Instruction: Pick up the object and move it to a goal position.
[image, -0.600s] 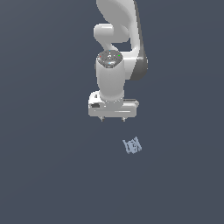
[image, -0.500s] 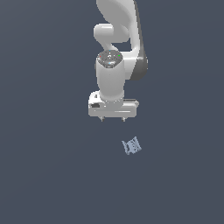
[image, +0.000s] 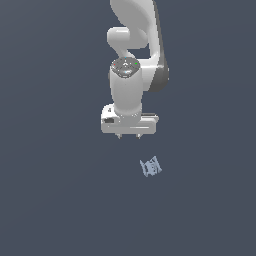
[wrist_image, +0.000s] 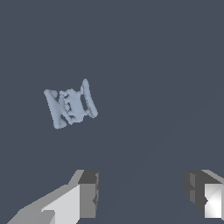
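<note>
- Pale blue-grey object (image: 151, 167), small angular lump with darker patches, lies alone on the flat dark slate floor (image: 50, 200).
- White Panda arm (image: 134, 55) hangs over the floor, gripper (image: 129, 136) pointing down.
- Object sits below the gripper and toward the exterior view's right, near but apart from it, not touching.
- Wrist view: both fingers (wrist_image: 87, 192) spread wide, nothing between them, pincer released.
- Object (wrist_image: 70, 104) fully exposed in wrist view, nothing around or blocking it.
</note>
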